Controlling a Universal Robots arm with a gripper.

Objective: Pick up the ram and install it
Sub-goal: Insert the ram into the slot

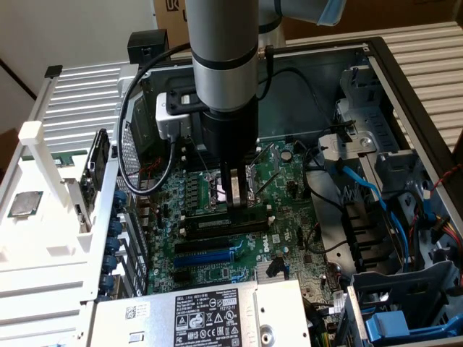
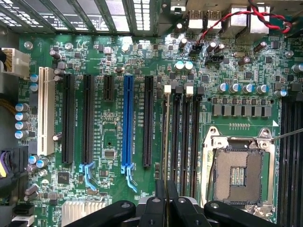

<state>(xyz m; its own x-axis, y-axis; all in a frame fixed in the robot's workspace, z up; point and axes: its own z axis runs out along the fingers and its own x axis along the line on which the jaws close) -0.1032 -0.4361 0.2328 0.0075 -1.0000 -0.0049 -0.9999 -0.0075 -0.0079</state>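
The ram [image 1: 217,225] is a long dark-green stick standing on edge across the motherboard [image 1: 282,181], in line with the black memory slots. In the wrist view the ram [image 2: 164,137] shows edge-on as a thin line beside the neighbouring memory slots [image 2: 186,132], with a white end clip at its far end. My gripper [image 1: 235,204] comes straight down from the arm onto the stick's middle. Its two black fingers [image 2: 160,194] press close together on the top edge, so the gripper [image 2: 165,189] is shut on the ram. I cannot tell how deep the stick sits in its slot.
The open CPU socket [image 2: 236,172] lies just beyond the memory slots. A blue slot [image 2: 127,123], black expansion slots and a white slot [image 2: 46,111] lie on the other side. The power supply [image 1: 210,314] and a drive cage with blue cables [image 1: 369,191] crowd the case edges.
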